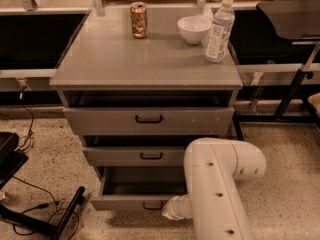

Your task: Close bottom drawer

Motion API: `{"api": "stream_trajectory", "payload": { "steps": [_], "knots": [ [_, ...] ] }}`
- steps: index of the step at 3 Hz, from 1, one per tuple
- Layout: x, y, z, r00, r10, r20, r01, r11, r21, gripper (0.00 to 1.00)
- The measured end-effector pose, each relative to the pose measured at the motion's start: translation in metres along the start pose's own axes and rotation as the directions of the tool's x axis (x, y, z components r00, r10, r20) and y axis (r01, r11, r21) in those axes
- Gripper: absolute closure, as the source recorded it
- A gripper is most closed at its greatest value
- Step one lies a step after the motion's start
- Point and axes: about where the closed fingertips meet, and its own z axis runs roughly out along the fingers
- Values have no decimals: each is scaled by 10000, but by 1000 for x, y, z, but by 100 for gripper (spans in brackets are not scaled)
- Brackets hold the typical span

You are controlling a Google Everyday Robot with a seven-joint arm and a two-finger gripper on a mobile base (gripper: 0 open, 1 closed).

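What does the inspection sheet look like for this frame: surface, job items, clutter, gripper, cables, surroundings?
Surface: cabinet top, grey and flat, with items along its back edge.
Job's things: bottom drawer pulled out, not yet closed; nothing seen in its grey box; black bar handle on the front.
Clutter: can, white bowl and water bottle, all upright on the top.
Gripper: gripper low, at the end of the bottom drawer's front that lies to the right in the camera view, on the white arm.
Cables: black cables on the floor beside the cabinet.
Surroundings: speckled floor; black table; top drawer and middle drawer each with a dark gap above.
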Motion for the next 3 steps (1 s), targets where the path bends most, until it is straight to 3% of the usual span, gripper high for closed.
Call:
{"api": "stream_trajectory", "payload": {
  "steps": [1, 2, 3],
  "knots": [
    [3, -13, 4, 9994, -342, -55, 344, 9985, 430, 100],
    [0, -35, 8, 9960, -899, 0, 894, 9909, 1004, 100],
    [0, -35, 8, 9959, -903, 1, 898, 9908, 1008, 100]
  ]
}}
